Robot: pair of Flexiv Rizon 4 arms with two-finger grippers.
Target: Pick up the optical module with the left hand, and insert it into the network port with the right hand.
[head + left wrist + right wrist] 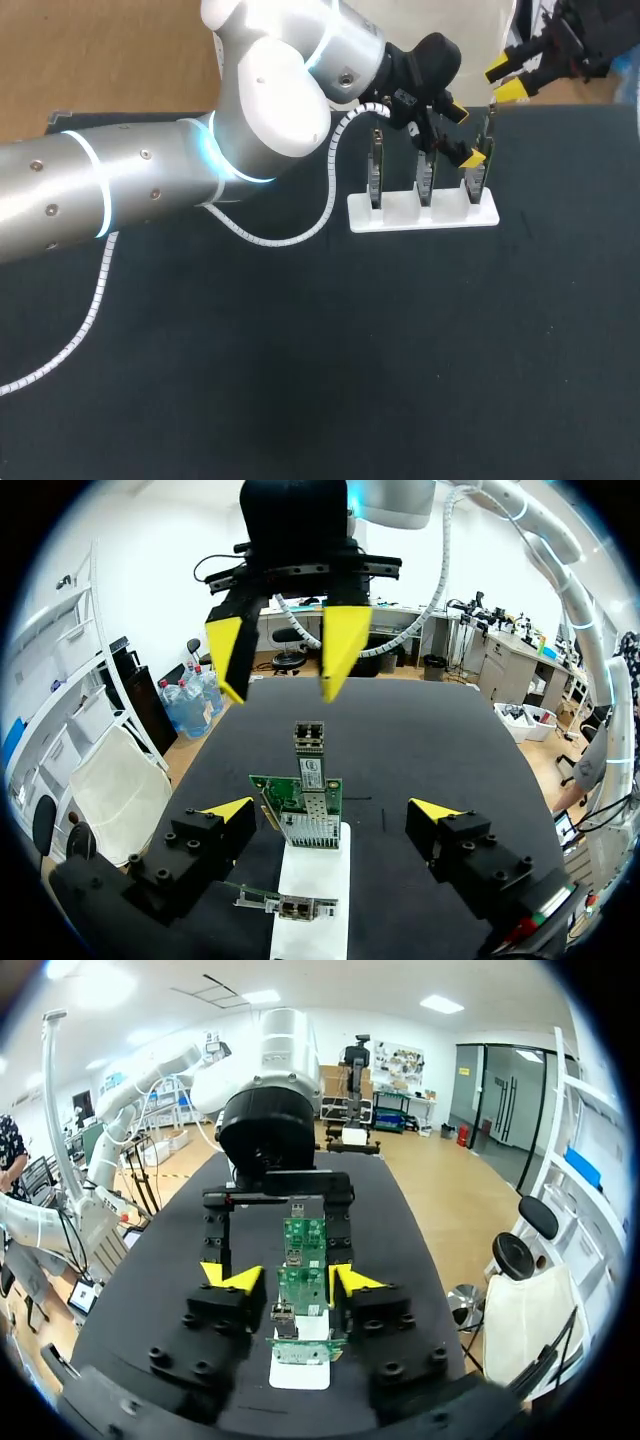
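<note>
A white stand (420,215) holds three upright green network cards. The optical module (489,125) sticks up out of the right-hand card (478,172); in the left wrist view the module (309,738) stands above that card (300,815). My left gripper (464,134) is open wide, one finger on each side of that card (332,810), touching nothing. My right gripper (505,80) hovers just above and behind the module. Its fingers (343,645) are apart and clear of the module. In the right wrist view its tips (295,1280) flank the row of cards (303,1285) without gripping.
My left arm (150,180) crosses the table from the left, and its white coiled cable (300,225) hangs beside the stand. The other two cards (375,170) (425,180) stand close to the left gripper. Bare black table (350,380) lies in front.
</note>
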